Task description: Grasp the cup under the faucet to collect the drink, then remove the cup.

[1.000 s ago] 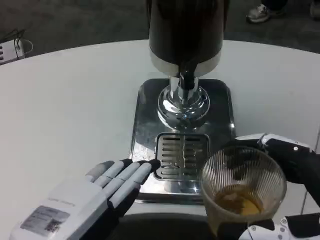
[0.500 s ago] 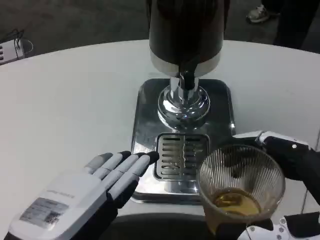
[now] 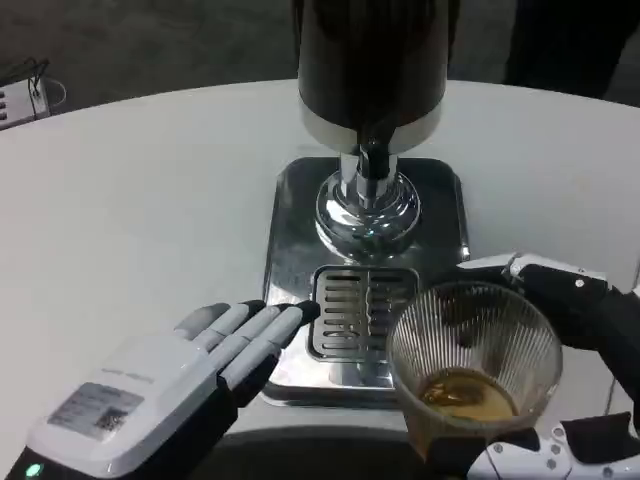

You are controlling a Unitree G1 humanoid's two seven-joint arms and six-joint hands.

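Note:
A ribbed clear cup [image 3: 474,365] with amber drink in its bottom sits low on the right, held by my right hand [image 3: 570,320], whose fingers wrap its far and near sides. The cup is to the right of the drip grate [image 3: 355,312], off from under the faucet [image 3: 373,160] of the dark dispenser [image 3: 370,70]. My left hand [image 3: 170,385] hangs flat with fingers straight and together, tips above the table and in front of the tray's front left corner in the picture, holding nothing.
The dispenser stands on a shiny steel tray [image 3: 290,250] in the middle of the round white table [image 3: 130,210]. A small object with wires [image 3: 25,95] lies at the table's far left edge.
The cup in my right hand has shifted slightly left and up in the picture. My left hand has stayed nearly in place at the tray's corner.

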